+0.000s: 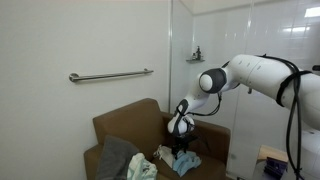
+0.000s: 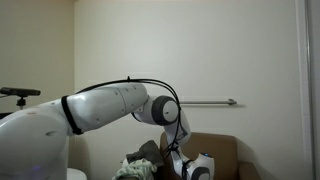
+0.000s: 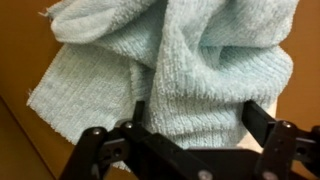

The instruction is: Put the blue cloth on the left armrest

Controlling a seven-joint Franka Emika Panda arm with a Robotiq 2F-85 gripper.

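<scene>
Your gripper (image 3: 195,115) straddles a thick fold of the blue cloth (image 3: 170,60), one finger on each side of the terry bundle that fills the wrist view. The fingers are not biting yet, merely bracketing it. In an exterior view the gripper (image 1: 180,128) hangs low over the seat of the brown armchair (image 1: 130,118), with the blue cloth (image 1: 186,160) bunched just beneath it, beside a pale cloth (image 1: 142,168) and a grey cloth (image 1: 115,155).

The step in hand looks like the pick. To do it well, make sure the fingers close on a full fold rather than a loose edge. Raise the cloth straight up until its tail clears the neighbouring cloths, so neither is dragged along. Carry it high enough to pass over the armrest, then lower it so the cloth drapes across the top rather than sliding down the side. Which armrest counts as left is not settled by these views, so confirm that before you travel.
</scene>
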